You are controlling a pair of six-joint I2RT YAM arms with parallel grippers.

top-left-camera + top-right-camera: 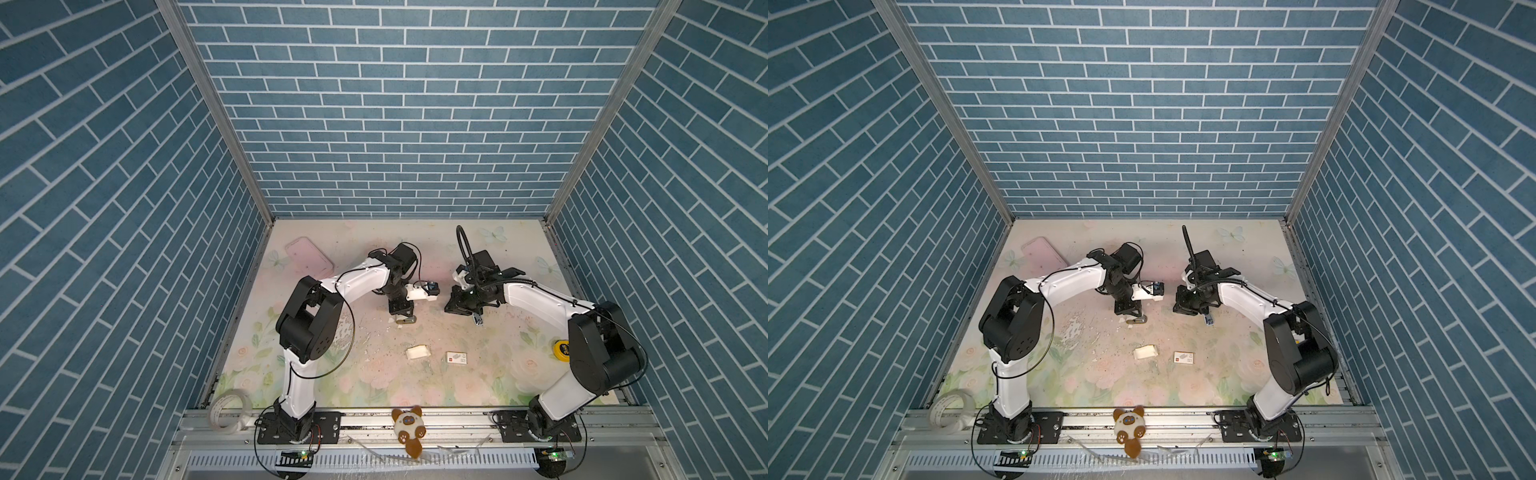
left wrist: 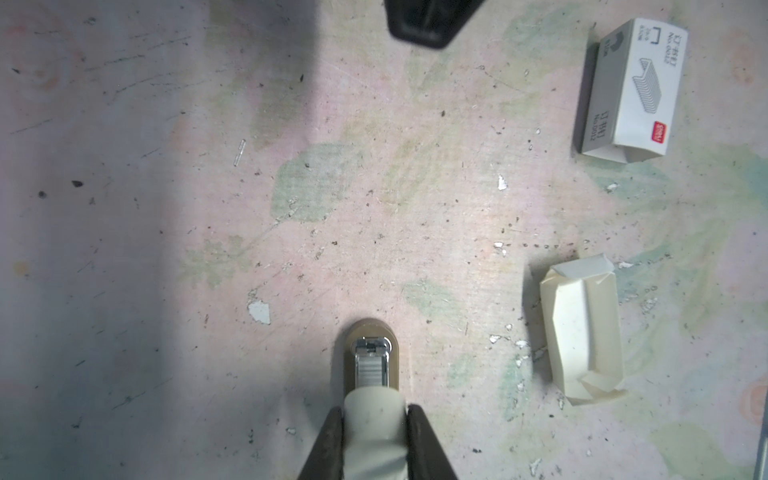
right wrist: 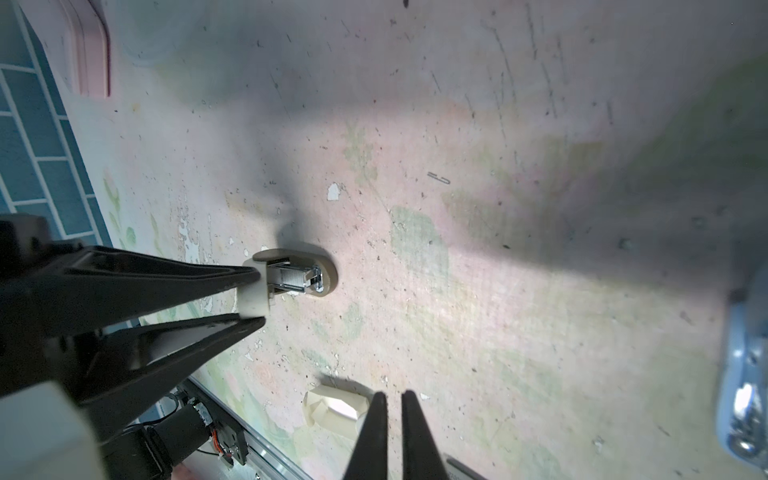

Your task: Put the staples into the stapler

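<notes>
While open, beige stapler (image 2: 374, 409), grey staples (image 2: 372, 370).

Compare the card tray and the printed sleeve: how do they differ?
The sleeve is printed, with a staple drawing and a red mark; the tray is plain cream. The sleeve is crisp-edged; the tray has crumpled, folded ends. In a top view the tray lies left of the sleeve. Both are small white card, loose and apart on the table.

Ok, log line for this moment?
left gripper: shut on stapler | right gripper: shut, apart from stapler | staples: in stapler | tray: out of sleeve
</notes>
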